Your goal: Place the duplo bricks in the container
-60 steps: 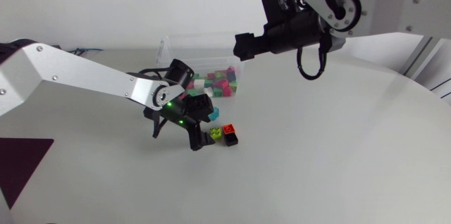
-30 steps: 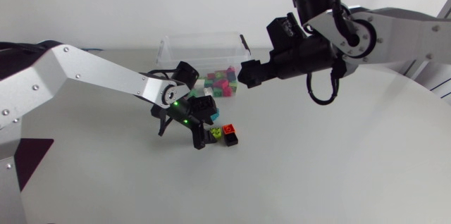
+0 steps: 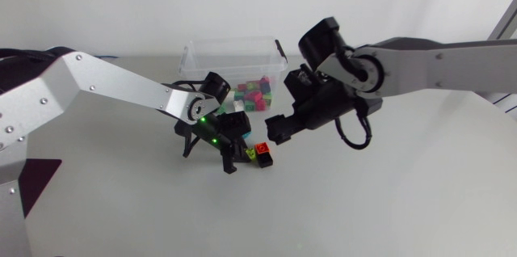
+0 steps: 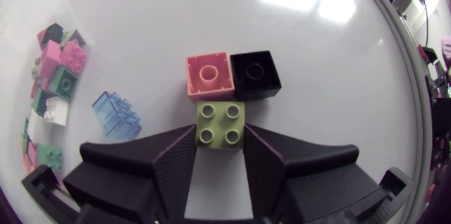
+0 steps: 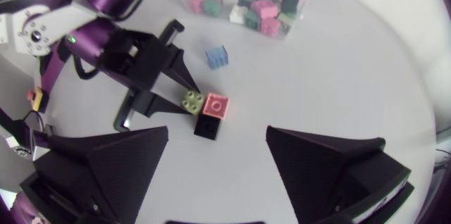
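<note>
While the left claw (image 3: 237,154) sat low on the counter (image 3: 388,200) in the overhead view, the right claw (image 3: 276,130) hung close beside it, near the red brick (image 3: 262,149) and black brick (image 3: 266,160), and the container (image 3: 230,44) stood beyond both claws. From the left wrist, its fingers (image 4: 176,160) appeared closed on the green brick (image 4: 220,124), which touched the red and black ones just ahead. A blue brick (image 4: 116,115) lay off to one side. From the right wrist, that claw stood wide open and empty. A straight lift, I judged, would free the green brick without dragging its neighbours.
</note>
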Robot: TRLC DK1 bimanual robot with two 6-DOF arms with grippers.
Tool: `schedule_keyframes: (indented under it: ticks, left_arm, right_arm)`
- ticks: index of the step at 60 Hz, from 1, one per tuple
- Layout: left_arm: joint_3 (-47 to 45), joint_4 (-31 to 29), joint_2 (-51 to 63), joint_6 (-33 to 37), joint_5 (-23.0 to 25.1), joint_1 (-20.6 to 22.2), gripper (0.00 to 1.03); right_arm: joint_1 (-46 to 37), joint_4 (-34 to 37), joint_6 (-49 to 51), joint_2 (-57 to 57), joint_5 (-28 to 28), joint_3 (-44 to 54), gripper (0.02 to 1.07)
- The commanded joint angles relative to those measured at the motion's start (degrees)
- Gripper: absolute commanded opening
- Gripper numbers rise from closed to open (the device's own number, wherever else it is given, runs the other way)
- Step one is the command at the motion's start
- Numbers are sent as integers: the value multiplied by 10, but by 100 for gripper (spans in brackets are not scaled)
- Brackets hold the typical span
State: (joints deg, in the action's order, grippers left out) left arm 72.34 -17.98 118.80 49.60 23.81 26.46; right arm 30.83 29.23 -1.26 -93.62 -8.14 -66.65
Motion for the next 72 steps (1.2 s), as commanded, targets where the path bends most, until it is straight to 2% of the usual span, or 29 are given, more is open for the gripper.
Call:
schedule_keyframes:
  ticks: [1,27,41,45,52,55,68,72]
  left_arm:
    - [-1,-19,-2,15,11,3,20]
    - [-55,-48,-130,-14,49,-59,20]
    - [-57,-55,-206,-61,65,-80,20]
    - [-52,-55,-220,-75,66,-87,20]
    - [-47,-53,-244,-94,74,-103,20]
    - [-45,-48,-251,-104,75,-108,20]
    - [-37,-28,-269,-143,78,-124,20]
    - [-38,-12,-276,-161,78,-126,20]
  right_arm:
    - [17,27,-1,-46,15,-22,102]
    - [52,111,-17,-203,27,-143,98]
    - [51,138,-18,-249,27,-179,92]
    - [50,144,-18,-257,27,-188,87]
    - [49,146,-18,-268,27,-198,86]
    - [48,147,-18,-274,27,-203,79]
    - [43,162,-23,-304,28,-229,61]
    - [44,164,-25,-309,31,-231,61]
